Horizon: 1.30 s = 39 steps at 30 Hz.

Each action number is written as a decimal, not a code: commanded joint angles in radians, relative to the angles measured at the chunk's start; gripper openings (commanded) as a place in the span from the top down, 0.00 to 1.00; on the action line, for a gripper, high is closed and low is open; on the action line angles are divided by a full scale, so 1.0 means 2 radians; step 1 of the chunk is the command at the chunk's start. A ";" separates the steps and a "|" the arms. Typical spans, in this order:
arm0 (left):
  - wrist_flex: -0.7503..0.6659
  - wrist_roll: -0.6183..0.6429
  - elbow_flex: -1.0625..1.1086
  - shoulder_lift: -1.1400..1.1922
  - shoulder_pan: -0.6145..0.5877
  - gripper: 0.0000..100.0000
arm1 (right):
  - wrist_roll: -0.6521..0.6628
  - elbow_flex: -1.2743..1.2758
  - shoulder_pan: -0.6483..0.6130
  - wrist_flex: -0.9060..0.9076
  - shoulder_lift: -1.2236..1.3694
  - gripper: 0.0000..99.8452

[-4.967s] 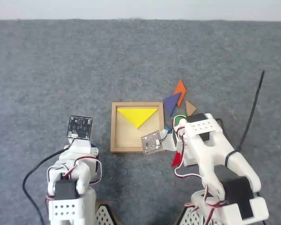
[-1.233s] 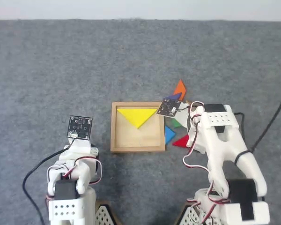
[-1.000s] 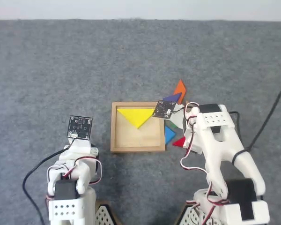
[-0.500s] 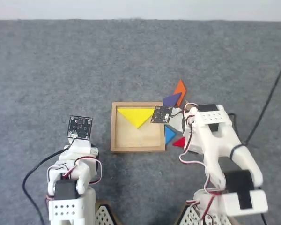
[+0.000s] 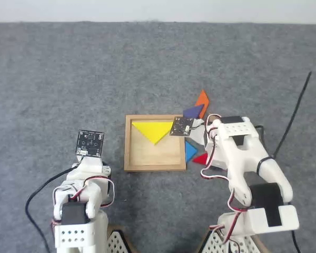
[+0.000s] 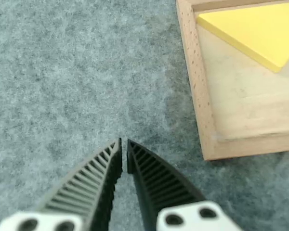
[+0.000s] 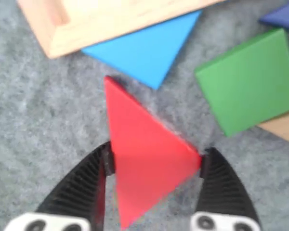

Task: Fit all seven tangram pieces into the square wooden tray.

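Nearest us, the left gripper (image 6: 124, 142) hangs unmoved over the grey carpet (image 6: 62, 72) beside the tray (image 6: 197, 96), its fingers almost together and empty. The right gripper (image 7: 156, 159), which five seconds ago stood at the tray's near right corner, now sits along its right side, and we see its fingers pressed against two sides of the red triangle (image 7: 139, 144). The blue triangle (image 7: 144, 48) lies between that piece and the tray wall, with the green square (image 7: 248, 79) near. The yellow triangle (image 5: 154, 129) rests in the tray. Beyond it lie the purple piece (image 5: 192, 112) and the orange piece (image 5: 202, 99).
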 commanded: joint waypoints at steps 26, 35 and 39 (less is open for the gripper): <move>0.002 -0.001 -0.006 -0.010 0.001 0.98 | -0.113 -0.160 0.046 0.185 0.005 0.80; 0.002 -0.001 -0.006 -0.010 0.001 0.98 | -0.160 -0.051 0.039 0.133 -0.102 0.77; 0.002 -0.001 -0.006 -0.010 0.001 0.98 | -0.114 -0.064 0.050 0.182 -0.100 0.76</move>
